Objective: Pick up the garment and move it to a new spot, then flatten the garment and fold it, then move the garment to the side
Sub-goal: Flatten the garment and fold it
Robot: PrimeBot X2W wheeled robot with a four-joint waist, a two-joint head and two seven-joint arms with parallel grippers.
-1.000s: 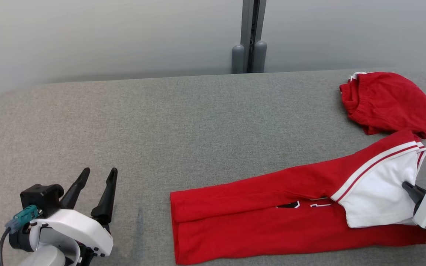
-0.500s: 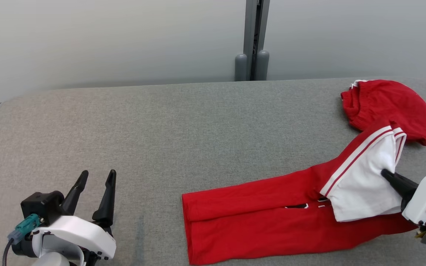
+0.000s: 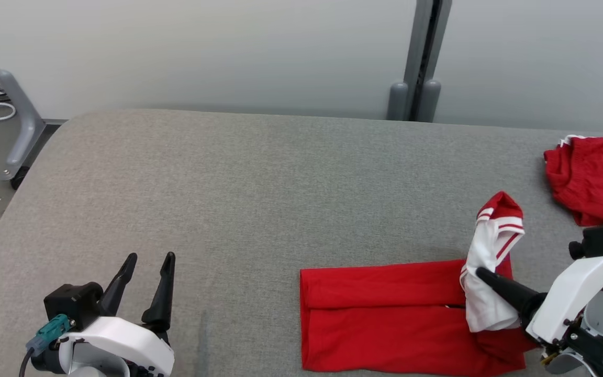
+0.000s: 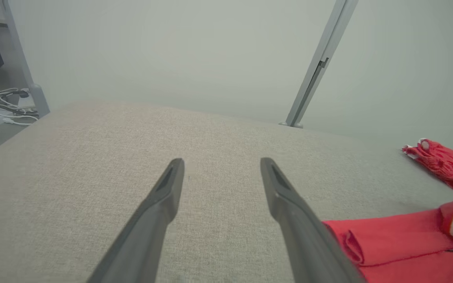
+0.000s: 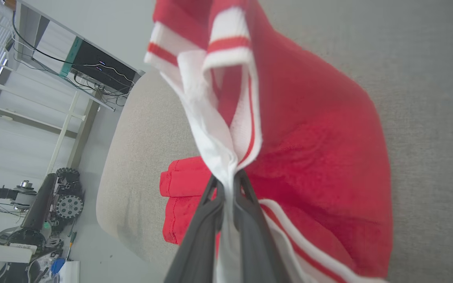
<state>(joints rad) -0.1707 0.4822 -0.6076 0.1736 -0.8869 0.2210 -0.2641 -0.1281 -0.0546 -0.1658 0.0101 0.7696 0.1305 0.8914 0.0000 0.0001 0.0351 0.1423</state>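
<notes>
The garment [image 3: 385,309] is a red top with a white, red-striped sleeve [image 3: 490,246], lying folded on the grey padded table [image 3: 254,183] at the front right. My right gripper [image 3: 482,273] is shut on the white sleeve and holds it raised and bunched above the red body. In the right wrist view the fingers [image 5: 226,182] pinch the white cloth, with the garment [image 5: 309,137] draped behind. My left gripper [image 3: 151,256] stands open and holds nothing at the front left, well left of the garment. The left wrist view shows the left gripper [image 4: 222,163] with the garment [image 4: 387,243] at lower right.
A second red garment [image 3: 594,178] lies crumpled at the table's far right edge, also seen as a red heap [image 4: 442,161]. A grey post [image 3: 427,52] stands behind the table. A frame leg on a caster [image 3: 19,136] and cables are off the left end.
The camera has turned left, so the whole picture shifted right. My right gripper has lifted the white sleeve up and leftward over the red body. The left gripper stayed open and moved a little.
</notes>
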